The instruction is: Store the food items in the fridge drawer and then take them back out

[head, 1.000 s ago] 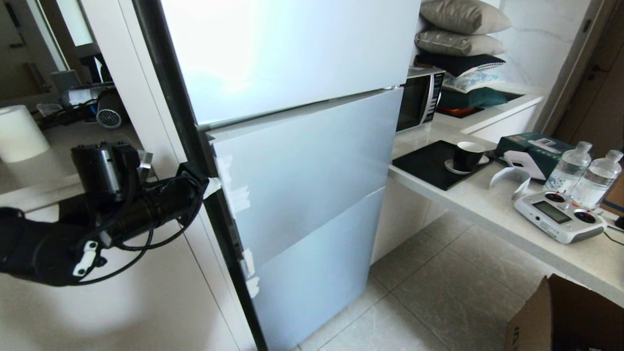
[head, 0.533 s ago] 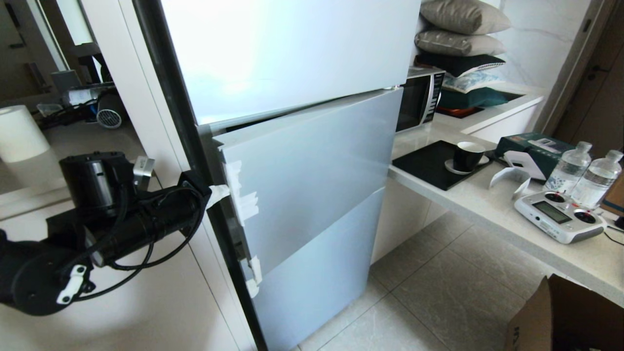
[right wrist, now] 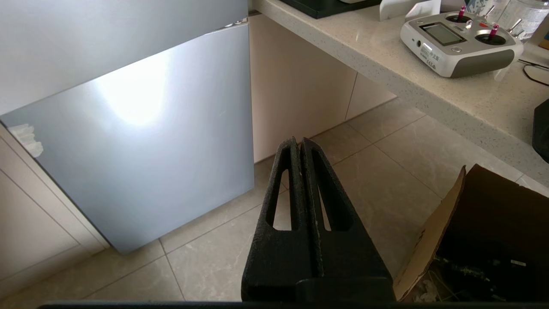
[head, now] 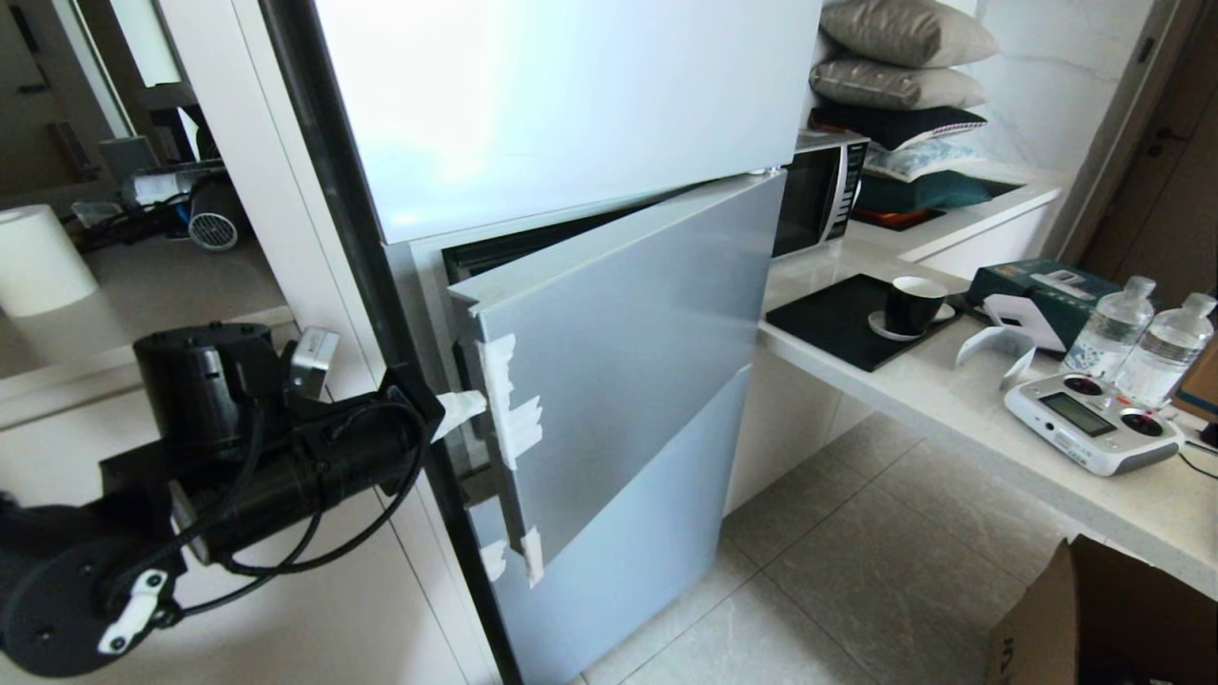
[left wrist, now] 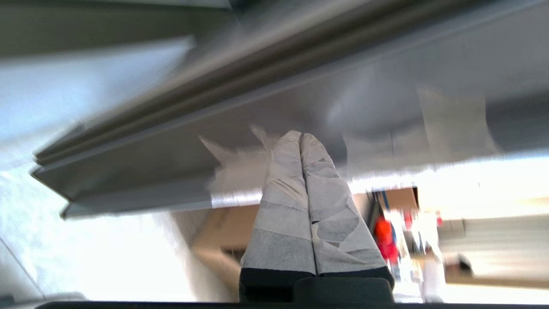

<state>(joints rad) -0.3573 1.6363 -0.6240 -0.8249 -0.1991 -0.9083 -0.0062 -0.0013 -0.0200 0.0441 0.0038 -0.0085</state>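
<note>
The left gripper (head: 466, 411) — fingers wrapped in white tape, pressed together — has its tip tucked behind the taped left edge of the glossy blue-grey middle door (head: 638, 342), which stands ajar. Neither drawer nor food shows. The right gripper (right wrist: 300, 143), black foam-like wedges closed on nothing, hangs over pale marbled floor tiles (right wrist: 377, 171). No writing is legible.

Head view looks down at the fridge's middle door (head: 628, 362). Left wrist view sits close against its edge (left wrist: 257, 128). Right wrist view faces the lower door (right wrist: 141, 141), shared with head.
</note>
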